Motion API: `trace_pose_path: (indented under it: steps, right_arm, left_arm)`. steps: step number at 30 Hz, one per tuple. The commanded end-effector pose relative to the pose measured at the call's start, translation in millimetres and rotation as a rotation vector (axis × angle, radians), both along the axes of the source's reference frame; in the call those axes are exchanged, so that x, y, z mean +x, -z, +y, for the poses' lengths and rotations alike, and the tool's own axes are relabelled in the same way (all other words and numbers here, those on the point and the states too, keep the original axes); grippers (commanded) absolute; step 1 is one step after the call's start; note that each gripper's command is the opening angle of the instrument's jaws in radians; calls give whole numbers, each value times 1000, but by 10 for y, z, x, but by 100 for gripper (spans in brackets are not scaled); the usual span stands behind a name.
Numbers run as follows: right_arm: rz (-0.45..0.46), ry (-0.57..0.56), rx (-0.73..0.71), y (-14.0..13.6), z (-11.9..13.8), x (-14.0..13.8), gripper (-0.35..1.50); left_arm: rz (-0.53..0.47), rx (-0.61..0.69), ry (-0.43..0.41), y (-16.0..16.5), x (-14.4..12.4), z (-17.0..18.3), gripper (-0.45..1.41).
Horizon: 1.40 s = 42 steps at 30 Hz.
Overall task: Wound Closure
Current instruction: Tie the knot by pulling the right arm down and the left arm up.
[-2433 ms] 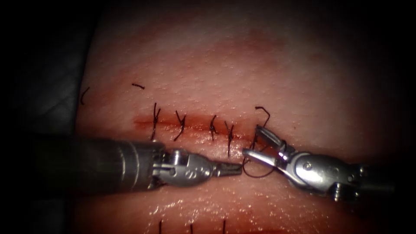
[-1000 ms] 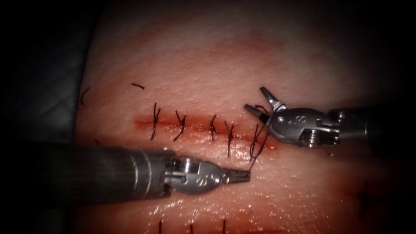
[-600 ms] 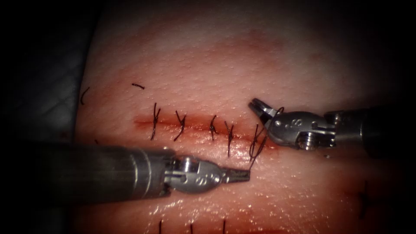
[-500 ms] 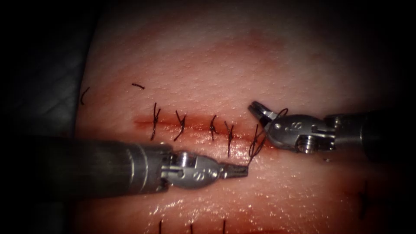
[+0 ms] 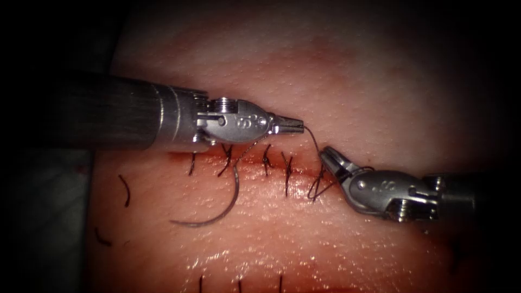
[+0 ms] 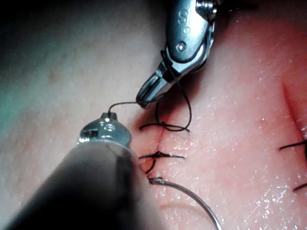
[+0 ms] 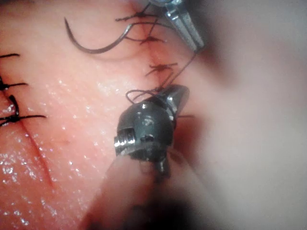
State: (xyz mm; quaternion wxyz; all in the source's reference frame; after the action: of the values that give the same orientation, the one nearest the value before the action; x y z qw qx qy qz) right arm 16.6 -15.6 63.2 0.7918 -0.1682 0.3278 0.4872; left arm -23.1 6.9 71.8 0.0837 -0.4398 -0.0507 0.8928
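While four tied stitches [image 5: 239,160] already cross the cut [image 5: 260,163], we judge the closure well along: the fifth stitch [image 5: 320,182], at the cut's right end, sits as a loose loop, so its knot looks unfinished and its ends uncut. Short cut ends [image 5: 125,190] lie on the tissue [image 5: 336,81] toward its left edge.

Needle [image 5: 217,209] hangs by its thread from the left tool, over the tissue below the cut, left of centre, held by neither tool and not in the tissue.

Left tool [image 5: 294,126] sits above the cut, jaws clamped on the thread [image 5: 313,142], which runs down right to the loop. Right tool [image 5: 332,161] is just right of the loop at the cut's right end, jaws closed on the thread there.

Versus half a second ago: the left tool was below the cut and has swung above it, taking its thread end up. The right tool has dropped slightly toward the loop. The needle has come into view below the cut.
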Motion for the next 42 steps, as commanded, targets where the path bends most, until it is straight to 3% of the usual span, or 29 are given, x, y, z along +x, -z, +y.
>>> trace_pose_path:
  steps: [1, 11, 20, 42]
  right_arm:
    - [6, -2, -8, -2, -8, 4, -35]
    - [28, -4, -43, 9, -25, 5, -35]
    - [44, 1, -52, 12, -44, 10, -35]
    - [74, 29, -29, 4, -91, 21, -35]
  left_arm:
    - [1, 3, 8, -11, -9, 11, -45]
    - [25, 47, 91, -76, -34, 81, -45]
    - [48, 86, 127, -129, -35, 126, -45]
    - [46, 87, 196, -229, -59, 197, -45]
